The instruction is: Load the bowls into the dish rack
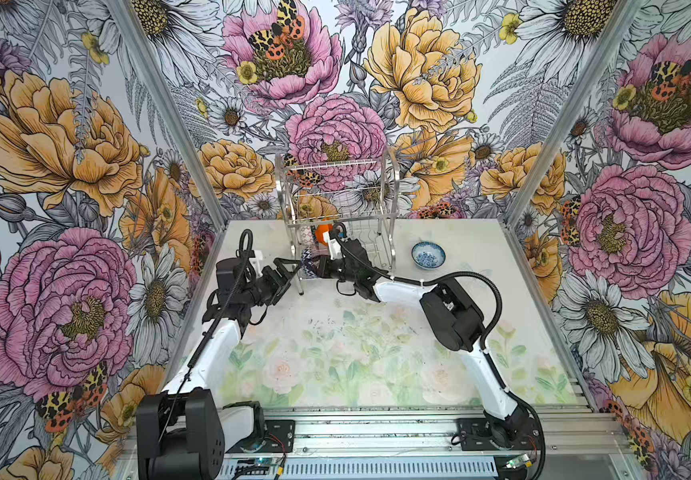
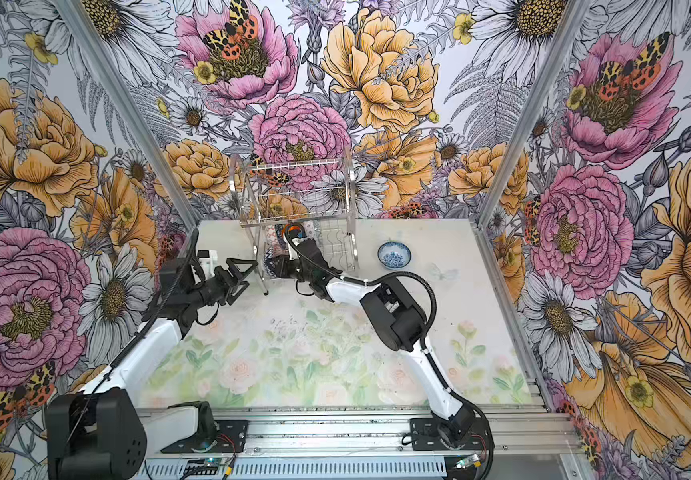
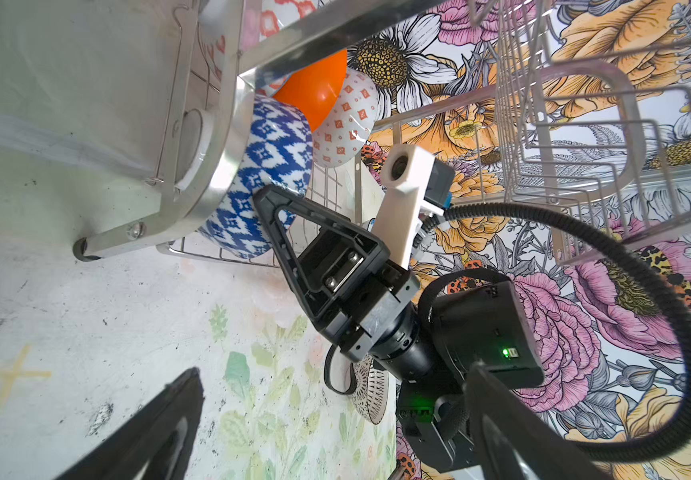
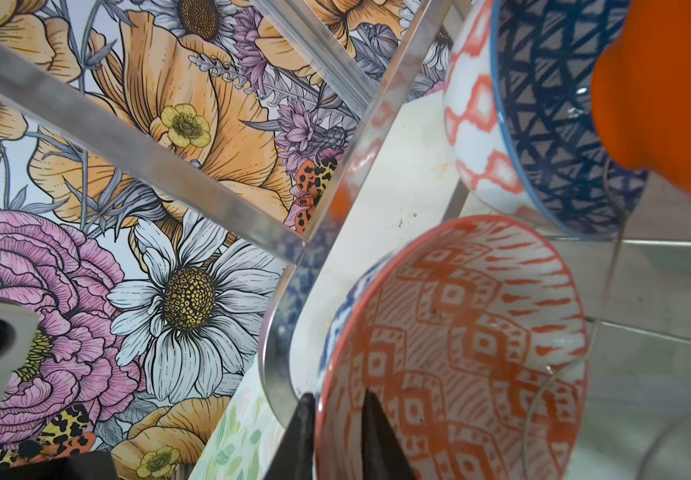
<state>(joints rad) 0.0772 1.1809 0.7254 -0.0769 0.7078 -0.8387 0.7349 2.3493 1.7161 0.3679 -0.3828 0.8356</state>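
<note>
The silver dish rack [image 1: 335, 195] [image 2: 298, 195] stands at the back. Its lower tier holds several bowls on edge, among them a plain orange bowl [image 3: 314, 91] [image 4: 668, 104] and an orange-red patterned bowl [image 3: 346, 124]. At the near end rests the navy-white zigzag bowl [image 3: 269, 166] [image 4: 460, 345], whose inside is orange. My right gripper [image 4: 337, 411] [image 1: 318, 266] straddles that bowl's rim, its fingers slightly parted and a gap showing on the inner side. My left gripper [image 1: 290, 272] [image 3: 335, 370] hangs wide open and empty beside the rack's left leg. A blue-white floral bowl [image 1: 428, 254] [image 2: 394, 254] sits upright on the table.
A white bowl with black lattice [image 3: 371, 395] shows on the table beyond the right wrist in the left wrist view. The rack's upper tier [image 1: 337, 168] holds nothing. The right forearm [image 1: 398, 291] stretches across the table in front of the rack. Patterned walls enclose three sides.
</note>
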